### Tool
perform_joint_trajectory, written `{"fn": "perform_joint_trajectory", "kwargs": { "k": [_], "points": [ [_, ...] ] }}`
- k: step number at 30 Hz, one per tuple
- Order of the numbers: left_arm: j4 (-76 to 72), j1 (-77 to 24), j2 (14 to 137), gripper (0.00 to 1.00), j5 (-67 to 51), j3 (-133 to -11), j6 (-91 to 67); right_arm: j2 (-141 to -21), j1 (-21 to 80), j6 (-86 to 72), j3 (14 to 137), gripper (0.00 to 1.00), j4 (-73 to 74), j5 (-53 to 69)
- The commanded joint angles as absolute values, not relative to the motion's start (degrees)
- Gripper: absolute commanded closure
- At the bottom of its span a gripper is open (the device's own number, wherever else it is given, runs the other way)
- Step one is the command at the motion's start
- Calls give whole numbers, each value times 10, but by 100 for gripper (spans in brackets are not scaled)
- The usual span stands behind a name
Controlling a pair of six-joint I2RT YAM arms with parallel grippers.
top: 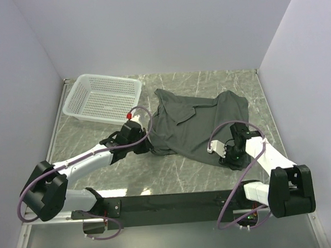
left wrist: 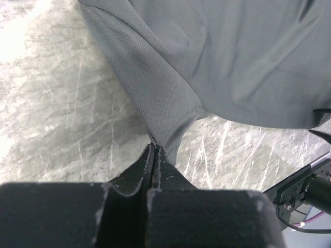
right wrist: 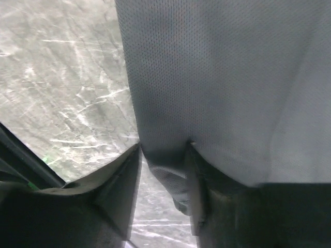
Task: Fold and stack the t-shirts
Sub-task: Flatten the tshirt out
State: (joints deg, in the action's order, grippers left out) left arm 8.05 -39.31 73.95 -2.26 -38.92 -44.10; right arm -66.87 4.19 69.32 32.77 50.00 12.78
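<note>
Top view: dark grey-green t-shirt (top: 201,125) lies rumpled mid-table (top: 174,182), just right of the white mesh basket (top: 103,96). The left gripper (top: 143,143) is at its near-left edge and the right gripper (top: 233,154) at its near-right corner. Left wrist: fingers (left wrist: 166,168) pressed together, pinching a peak of shirt edge. Right wrist: fingers (right wrist: 124,178) closing around a fold of hem, with cloth draped over one of them.

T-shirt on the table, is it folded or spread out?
Spread out and rumpled, not folded: the t-shirt lies loose, left tool pinching its near edge and right tool closing on it.
</note>
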Motion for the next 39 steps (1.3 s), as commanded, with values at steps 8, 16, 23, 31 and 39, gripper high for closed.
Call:
{"fn": "perform_joint_trajectory", "kwargs": {
  "k": [8,16,23,31,39],
  "points": [
    [172,-386,687,100,19,-454,-389,-649,35,654,373,92,511,123],
    [263,-366,664,100,4,-467,-355,-599,-50,670,417,96,555,175],
    [304,-359,655,100,-53,-485,-340,-589,-75,682,401,97,554,184],
    [273,-357,700,89,-125,-470,-342,-593,-75,722,372,97,580,207],
    [231,-350,722,97,-111,-469,-351,-650,-69,705,404,96,561,245]
  ]
}}
